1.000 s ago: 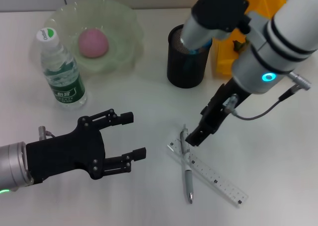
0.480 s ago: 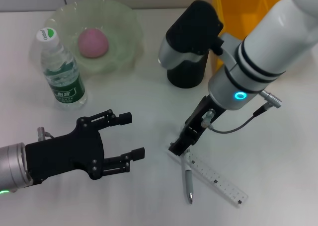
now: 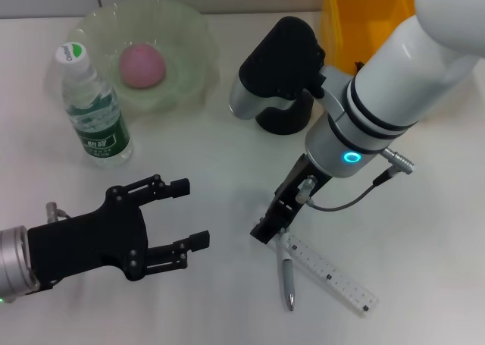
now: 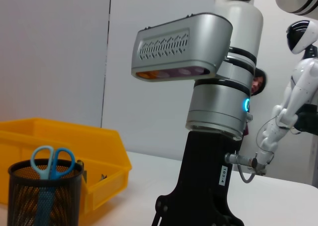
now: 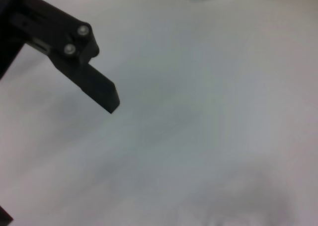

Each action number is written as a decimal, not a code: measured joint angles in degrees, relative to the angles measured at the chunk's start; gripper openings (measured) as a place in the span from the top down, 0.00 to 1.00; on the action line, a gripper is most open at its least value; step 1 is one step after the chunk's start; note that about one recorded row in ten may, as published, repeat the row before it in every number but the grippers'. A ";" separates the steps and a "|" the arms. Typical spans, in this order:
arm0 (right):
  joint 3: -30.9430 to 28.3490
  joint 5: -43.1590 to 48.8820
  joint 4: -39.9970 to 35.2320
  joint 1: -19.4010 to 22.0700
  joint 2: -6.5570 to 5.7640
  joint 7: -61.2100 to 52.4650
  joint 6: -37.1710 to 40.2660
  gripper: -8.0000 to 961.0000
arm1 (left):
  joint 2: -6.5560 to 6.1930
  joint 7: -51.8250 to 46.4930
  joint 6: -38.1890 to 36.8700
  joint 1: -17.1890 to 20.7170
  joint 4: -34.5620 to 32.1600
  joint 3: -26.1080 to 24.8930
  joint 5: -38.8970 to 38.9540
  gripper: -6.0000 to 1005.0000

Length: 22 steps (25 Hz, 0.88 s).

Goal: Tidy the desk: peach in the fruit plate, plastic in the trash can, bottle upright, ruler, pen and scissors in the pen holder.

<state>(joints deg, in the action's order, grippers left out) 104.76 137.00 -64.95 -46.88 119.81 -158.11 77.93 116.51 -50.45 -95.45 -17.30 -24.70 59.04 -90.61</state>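
A silver pen [image 3: 288, 275] lies across a clear ruler [image 3: 333, 278] on the white table at the front. My right gripper [image 3: 267, 230] hangs low at their upper ends, over where they cross. The black mesh pen holder [image 3: 286, 121] stands behind, partly hidden by my right arm; the left wrist view shows blue-handled scissors [image 4: 49, 161] in it. A pink peach [image 3: 142, 64] sits in the green fruit plate [image 3: 186, 26]. The bottle [image 3: 95, 110] stands upright. My left gripper [image 3: 191, 213] is open and empty at the front left. The bottle is plastic.
A yellow bin [image 3: 364, 19] stands at the back right, behind the pen holder; it also shows in the left wrist view [image 4: 94, 151]. The right wrist view shows bare table and one finger of the left gripper [image 5: 97, 87].
My right arm has swung left and down, bringing its gripper from right of the pen's top to over the pen and ruler crossing. My left gripper has drawn back slightly.
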 joint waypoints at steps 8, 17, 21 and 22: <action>1.86 -0.17 1.71 -0.99 0.06 -0.34 -2.17 0.16 | -0.08 0.00 0.01 0.20 -0.03 0.22 0.00 0.21; 3.46 -1.41 2.64 -1.57 0.08 -0.38 -3.60 0.16 | -0.06 0.00 0.00 0.46 0.00 0.17 0.00 0.21; 3.90 -1.42 3.62 -2.13 0.08 -0.38 -3.70 0.16 | -0.06 0.00 -0.01 0.54 -0.07 0.11 0.00 0.21; 4.27 -1.41 4.36 -2.52 0.08 -0.38 -3.89 0.16 | -0.06 0.00 -0.08 0.54 -0.18 0.14 0.00 0.21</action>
<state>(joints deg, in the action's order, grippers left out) 109.02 135.59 -60.58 -49.40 119.89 -158.48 74.04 116.46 -50.45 -95.53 -16.76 -24.87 59.18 -90.61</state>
